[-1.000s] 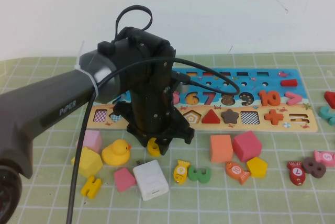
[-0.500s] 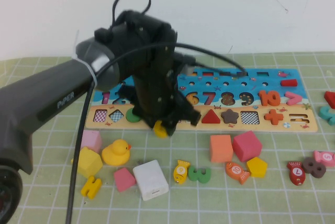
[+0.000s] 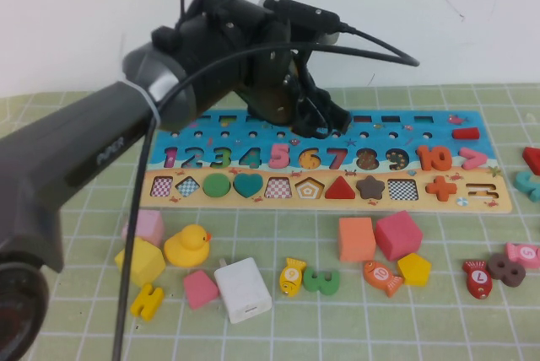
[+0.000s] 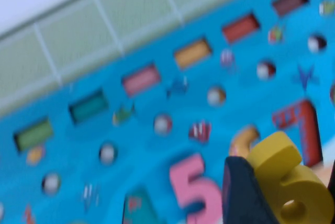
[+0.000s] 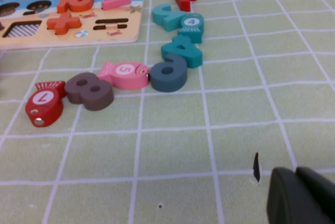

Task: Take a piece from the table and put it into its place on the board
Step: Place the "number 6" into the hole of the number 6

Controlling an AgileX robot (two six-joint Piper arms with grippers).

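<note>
While my left gripper [image 4: 272,192] hangs over the board's [image 3: 485,201] blue upper part, above the middle of the numeral row, its fingers [image 4: 243,192] pinch the yellow 6 [image 4: 290,182]. From my wrist the piece sits clamped between the dark pads, just over the pink 5 [image 4: 191,185] and the red 7 [image 4: 303,127], with an orange numeral [image 4: 243,137] showing behind it. From the high camera the arm hides the piece itself; the gripper [image 3: 325,116] is near the board's far edge, over the slot row. The board lies along the far side of the table [image 3: 354,327]. Loose on the cloth by the near edge are a duck [image 3: 187,245], a white block [image 3: 243,290], an orange cube [image 3: 357,239], a red cube [image 3: 397,234] and a fish [image 3: 292,277]. My right gripper [image 5: 301,195] rests low over the cloth toward the table's right edge, near a brown 8 [image 5: 90,91] and a pink fish [image 5: 125,74]; whether it is spread or pressed together I cannot tell.
</note>
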